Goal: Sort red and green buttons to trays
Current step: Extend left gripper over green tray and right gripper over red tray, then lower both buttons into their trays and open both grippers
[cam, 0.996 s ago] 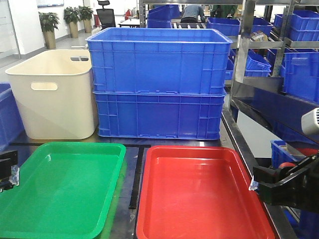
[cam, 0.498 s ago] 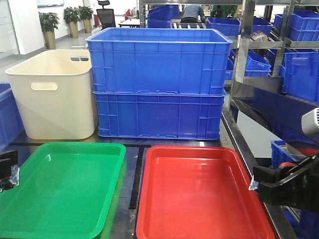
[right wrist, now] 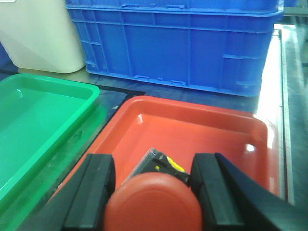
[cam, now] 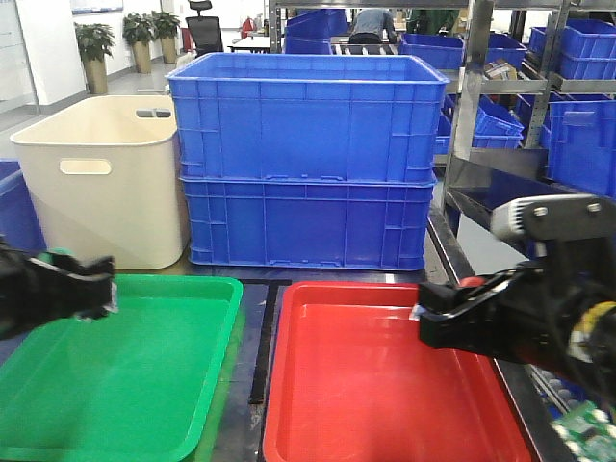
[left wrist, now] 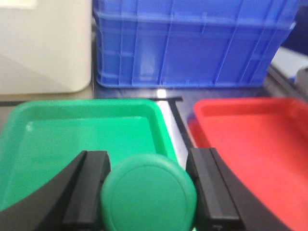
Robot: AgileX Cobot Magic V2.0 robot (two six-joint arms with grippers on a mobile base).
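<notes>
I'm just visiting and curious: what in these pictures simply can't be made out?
- Left wrist view: the green button shows only its cap; the bottom edge cuts off its body.
- Right wrist view: the red button hides most of its block behind its own cap.
- Front view: the left end effector is blurred by motion, so its grip is unreadable there.
- Front view: walls hide what the blue crates and cream tub hold.

Bright, even indoor light.
Glare spots on the red tray (right wrist: 249, 147) floor; both wrist views soft, close foreground blurred.
</notes>
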